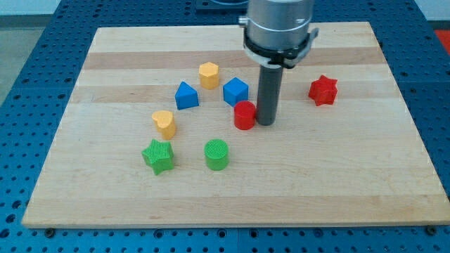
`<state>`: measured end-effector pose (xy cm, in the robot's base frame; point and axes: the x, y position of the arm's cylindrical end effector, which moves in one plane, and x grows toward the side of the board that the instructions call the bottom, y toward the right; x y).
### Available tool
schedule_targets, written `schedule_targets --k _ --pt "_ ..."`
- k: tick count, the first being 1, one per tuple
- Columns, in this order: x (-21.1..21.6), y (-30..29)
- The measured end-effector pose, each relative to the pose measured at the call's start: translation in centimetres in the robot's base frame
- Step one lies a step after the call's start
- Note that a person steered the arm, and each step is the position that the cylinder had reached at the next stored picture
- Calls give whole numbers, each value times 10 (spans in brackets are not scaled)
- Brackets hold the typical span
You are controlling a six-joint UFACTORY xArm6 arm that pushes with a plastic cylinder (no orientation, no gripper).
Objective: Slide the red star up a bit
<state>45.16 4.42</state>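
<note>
The red star (323, 90) lies on the wooden board at the view's right, upper half. My tip (266, 122) rests on the board near the middle, well to the left of and a little below the red star. It stands right beside a red cylinder (245, 115), on that block's right side, touching or nearly touching it.
A blue cube (235, 91) sits just above the red cylinder. A yellow hexagon (209, 74) and a blue triangular block (185, 95) lie further left. A yellow heart (164, 124), a green star (158, 156) and a green cylinder (216, 154) lie at lower left. The board edge (232, 218) runs along the bottom.
</note>
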Motion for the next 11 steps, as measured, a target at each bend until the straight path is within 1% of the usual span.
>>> schedule_targets --k 1,3,7,10,11 --pt "-16 0" --pt "-18 47" --pt "-35 65" --pt "-35 103" --pt "-35 97"
